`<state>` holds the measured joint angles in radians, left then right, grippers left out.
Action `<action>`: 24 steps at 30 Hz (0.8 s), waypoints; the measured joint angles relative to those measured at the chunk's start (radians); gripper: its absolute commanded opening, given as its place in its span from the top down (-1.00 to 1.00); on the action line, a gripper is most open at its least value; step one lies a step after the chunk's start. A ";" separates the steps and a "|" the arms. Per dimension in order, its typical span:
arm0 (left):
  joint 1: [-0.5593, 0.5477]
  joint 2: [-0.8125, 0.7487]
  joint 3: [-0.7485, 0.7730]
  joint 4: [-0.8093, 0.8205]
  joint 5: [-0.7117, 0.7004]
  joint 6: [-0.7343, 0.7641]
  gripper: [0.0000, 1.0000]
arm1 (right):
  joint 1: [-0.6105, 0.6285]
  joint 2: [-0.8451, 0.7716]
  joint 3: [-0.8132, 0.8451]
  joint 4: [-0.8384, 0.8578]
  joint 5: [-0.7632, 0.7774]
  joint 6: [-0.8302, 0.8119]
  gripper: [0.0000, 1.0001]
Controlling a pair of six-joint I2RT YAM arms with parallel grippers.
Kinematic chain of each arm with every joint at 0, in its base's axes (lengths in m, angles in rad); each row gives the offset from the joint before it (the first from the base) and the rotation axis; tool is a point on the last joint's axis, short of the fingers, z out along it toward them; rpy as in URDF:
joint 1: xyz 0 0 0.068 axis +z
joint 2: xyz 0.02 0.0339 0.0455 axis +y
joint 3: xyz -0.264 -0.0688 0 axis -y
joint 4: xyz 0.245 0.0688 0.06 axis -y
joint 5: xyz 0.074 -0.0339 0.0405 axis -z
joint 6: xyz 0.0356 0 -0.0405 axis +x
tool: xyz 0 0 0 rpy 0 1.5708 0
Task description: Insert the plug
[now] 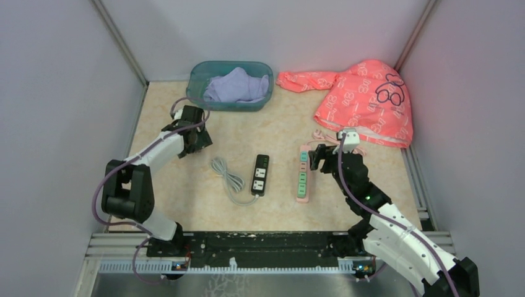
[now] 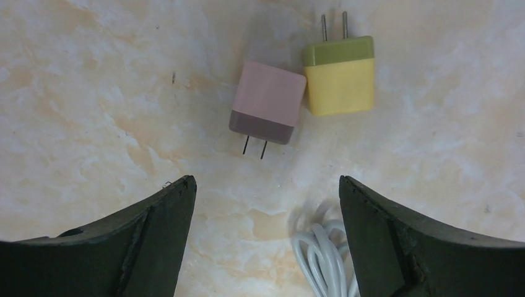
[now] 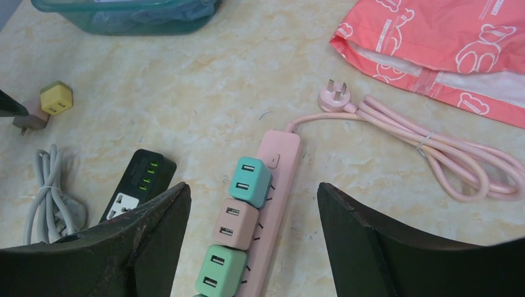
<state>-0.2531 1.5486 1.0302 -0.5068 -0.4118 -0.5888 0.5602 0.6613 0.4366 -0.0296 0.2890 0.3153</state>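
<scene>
Left gripper [image 2: 266,185]: spread near pink plug [image 2: 267,102], poised to grab it.
Right gripper [image 3: 254,187]: spread over pink strip [image 3: 280,162], likely to brace it.

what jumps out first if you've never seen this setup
The bright coral garment at the far right grabs the eye first. Next comes the pink power strip with pastel chargers plugged in, beneath the open right claw. Two loose chargers, one pink and one yellow, lie ahead of the open left claw.
</scene>
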 measured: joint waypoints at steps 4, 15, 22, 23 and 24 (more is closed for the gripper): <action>0.038 0.053 -0.003 0.022 0.042 0.024 -0.68 | 0.000 0.000 0.000 -0.002 -0.005 0.000 -0.50; 0.113 0.142 -0.014 0.117 0.121 0.072 -0.47 | 0.000 0.000 0.000 -0.002 -0.007 0.000 -0.50; 0.145 0.216 0.035 0.127 0.161 0.117 -0.35 | 0.000 -0.004 -0.005 -0.005 -0.011 0.000 -0.50; 0.148 0.221 0.041 0.127 0.163 0.124 -0.31 | 0.000 -0.007 -0.005 -0.006 -0.011 0.000 -0.50; 0.149 0.224 0.044 0.128 0.165 0.132 -0.27 | 0.000 -0.009 -0.005 -0.006 -0.011 0.000 -0.50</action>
<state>-0.1040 1.7721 1.0740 -0.3790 -0.2470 -0.4572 0.5602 0.6521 0.4316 -0.0357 0.2779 0.3153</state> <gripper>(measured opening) 0.688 0.750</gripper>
